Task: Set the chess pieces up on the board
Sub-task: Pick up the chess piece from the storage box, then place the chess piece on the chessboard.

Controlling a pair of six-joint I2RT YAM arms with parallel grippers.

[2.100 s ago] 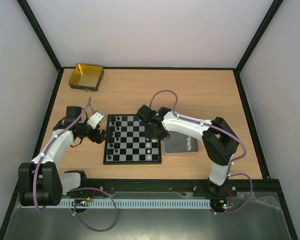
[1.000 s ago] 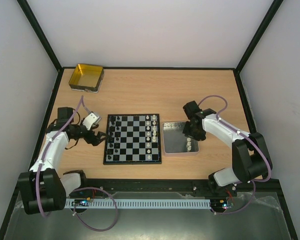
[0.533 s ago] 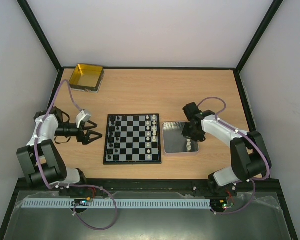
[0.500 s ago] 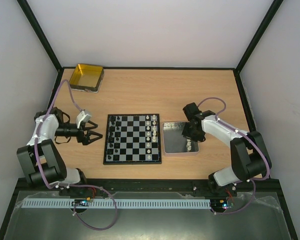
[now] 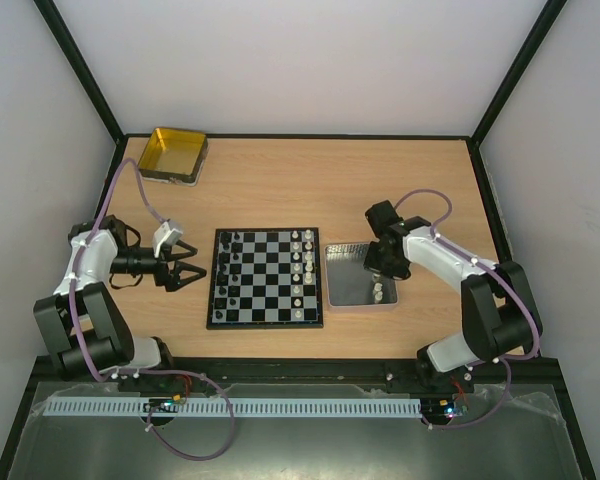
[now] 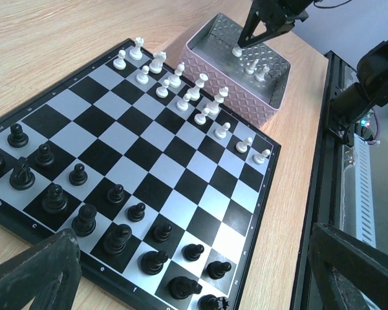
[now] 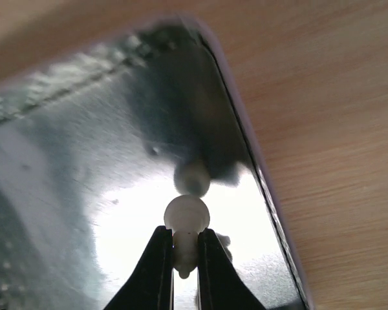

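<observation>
**Top view.** I log the board [image 5: 265, 278] with black pieces [image 5: 230, 275] along its left files and white pieces [image 5: 300, 270] along its right. Left gripper [image 5: 191, 274] lies level, left of the board and apart from it, jaws spread wide and empty. Right gripper [image 5: 379, 266] is over the silver tray [image 5: 345, 290]. Two seconds back it was over the board's white side, and the left gripper sat closer to the board's edge.

**Left wrist view.** Black pieces stand upright nearest, white farthest, and the tray is just beyond the board.

**Right wrist view.** Jaws are nearly closed, pinching a cream bishop [image 7: 185, 219] by its stem. Its long axis runs in line with the fingers, round base pointing away from the wrist. The base's reflection shows on the tray metal just beyond.
</observation>
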